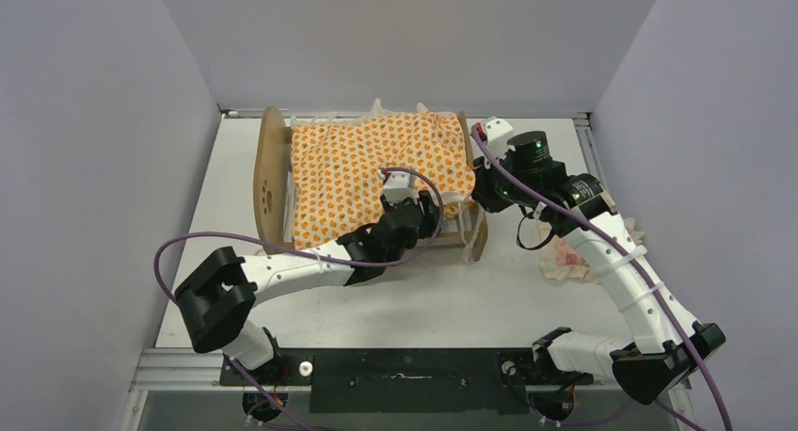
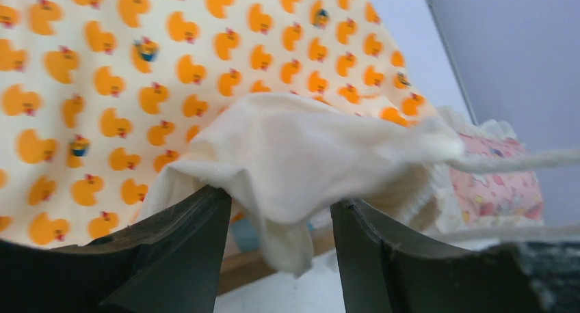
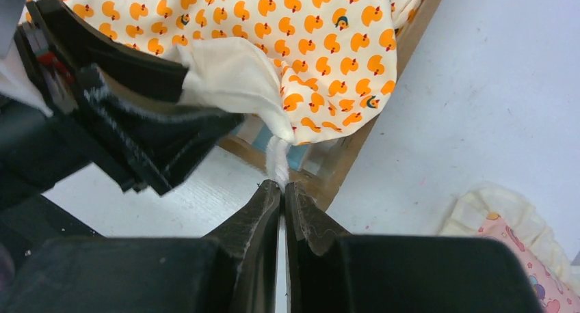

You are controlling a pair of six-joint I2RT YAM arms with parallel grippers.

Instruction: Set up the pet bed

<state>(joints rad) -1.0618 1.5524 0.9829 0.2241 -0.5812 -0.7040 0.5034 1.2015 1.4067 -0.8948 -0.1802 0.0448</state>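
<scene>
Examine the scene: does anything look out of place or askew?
Yes. The mattress corner nearest the arms is flipped up, cream underside showing, its tie string pinched in the right gripper. The pink pillow lies on the table beside the pet bed, not on it.

The light plywood pet bed (image 1: 271, 172) stands upright on the far table (image 1: 423, 299), arched headboard leftward.

Matt plywood pet bed (image 1: 270, 153), soft cloth mattress (image 1: 367, 153)

White arms (image 1: 292, 266), purple cables (image 1: 156, 262), black left hand (image 2: 279, 200), black right hand (image 3: 282, 185).
</scene>
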